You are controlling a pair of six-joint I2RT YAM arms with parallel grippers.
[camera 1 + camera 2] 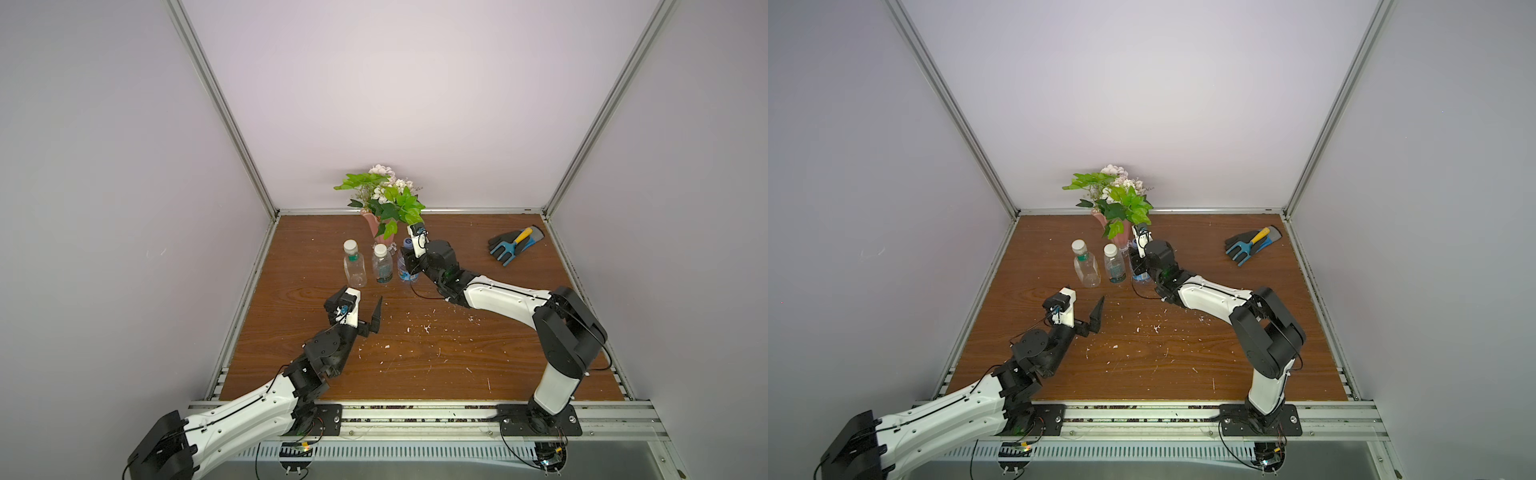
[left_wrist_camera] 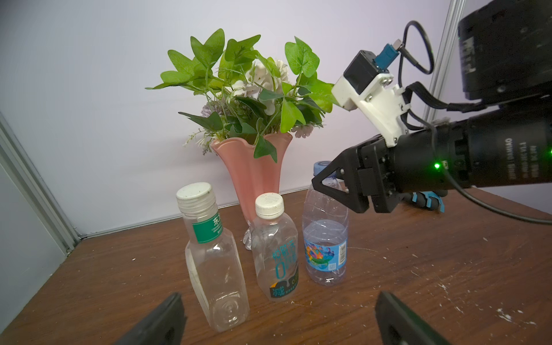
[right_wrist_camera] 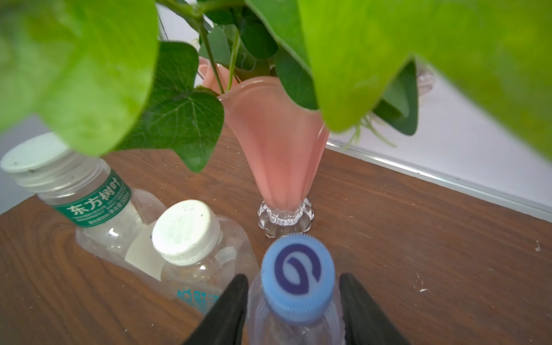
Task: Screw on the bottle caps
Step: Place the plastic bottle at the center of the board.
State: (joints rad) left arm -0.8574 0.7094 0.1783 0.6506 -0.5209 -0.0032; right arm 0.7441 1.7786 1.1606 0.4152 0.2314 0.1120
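Bottle caps (image 2: 194, 191) on all three bottles (image 2: 276, 260), upright in a row on the counter (image 1: 457, 353) before the pink vase (image 2: 254, 173), right tool (image 3: 292, 276) straddling the blue cap (image 3: 297, 268), jaws slightly apart, left tool (image 2: 280, 294) wide open, empty, near the row

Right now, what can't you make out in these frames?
- Blue cap thread seating: hidden under its skirt, every view.
- Blue-labelled bottle: top views, mostly behind right gripper.
- Its lower body: right wrist view, cut by bottom edge.
- Tool on glove: top views, too small to identify.

The bottles (image 2: 218, 268) are clear glossy plastic, the table (image 2: 418, 283) scuffed wood grain.
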